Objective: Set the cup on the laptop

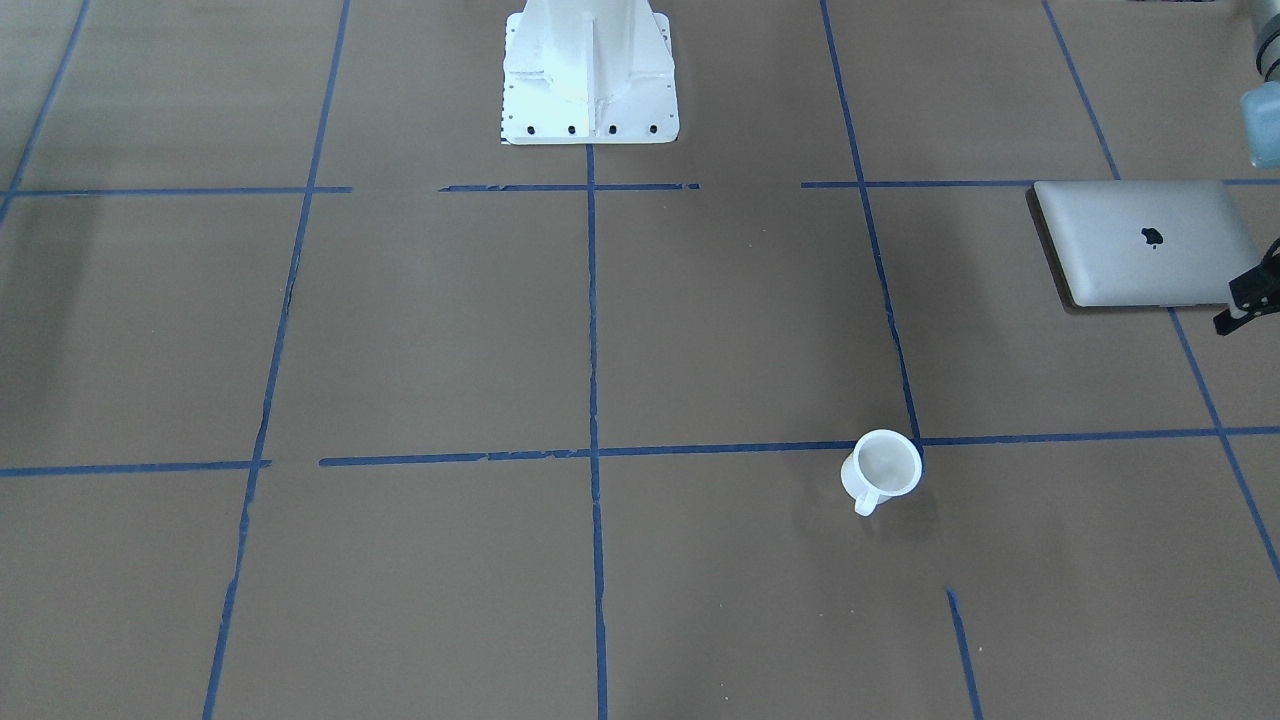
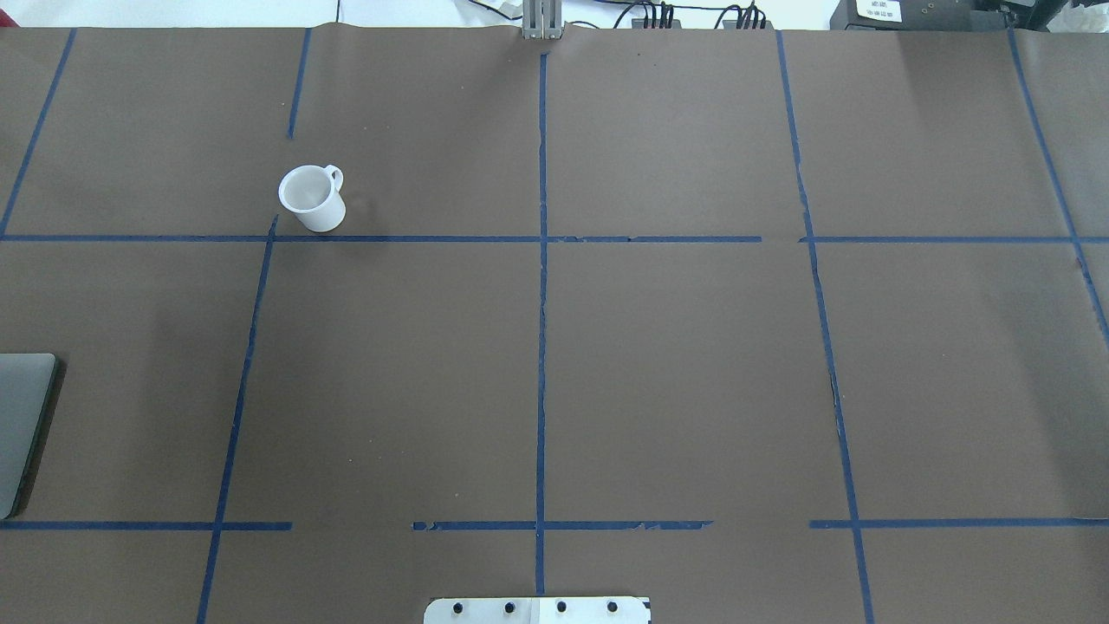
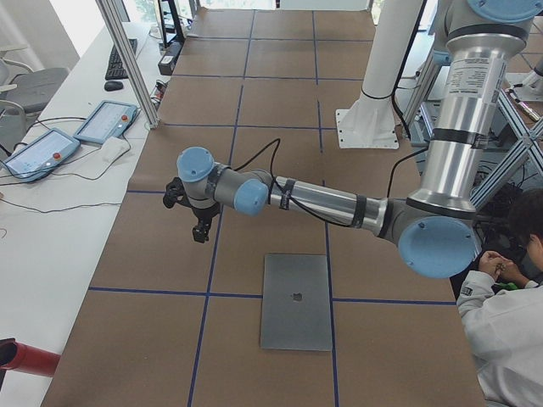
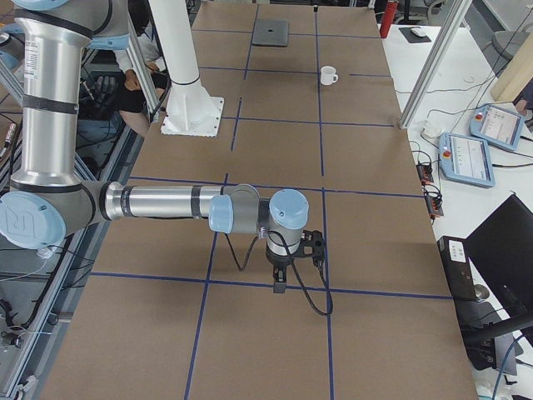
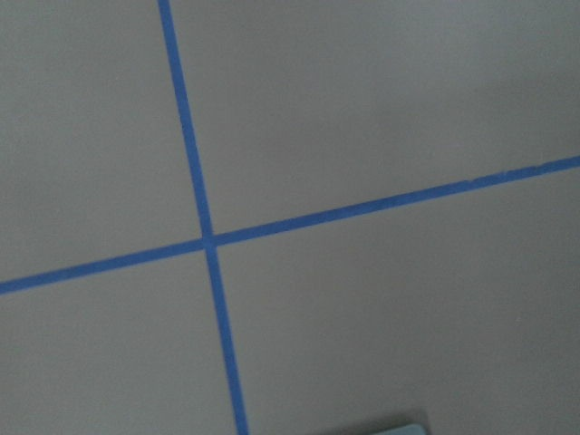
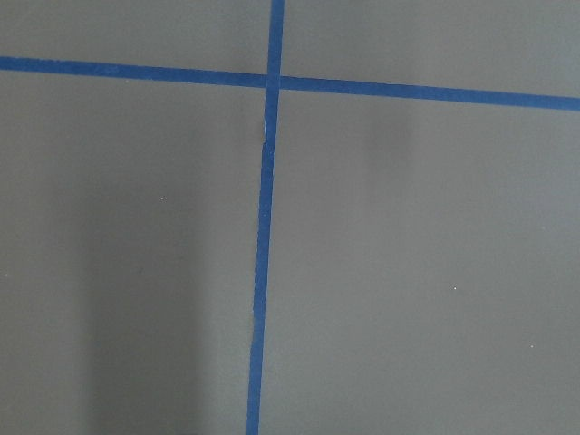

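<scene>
On the tabletop [image 2: 676,364], left half: cup [image 1: 882,468], upright, untouched, well apart from the closed laptop [image 1: 1145,242]; left hand [image 3: 199,231] hangs near the laptop, likely my fetcher; it and the right hand [image 4: 281,282] are both open.

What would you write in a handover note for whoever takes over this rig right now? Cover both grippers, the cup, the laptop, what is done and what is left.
Left gripper: empty, hangs above the table near the laptop; open.
Right gripper: empty, over the table, far from both; open too.
Cup: upright on the table, apart from the closed laptop.
Done: nothing. Left: grasp cup, set it on laptop.
</scene>
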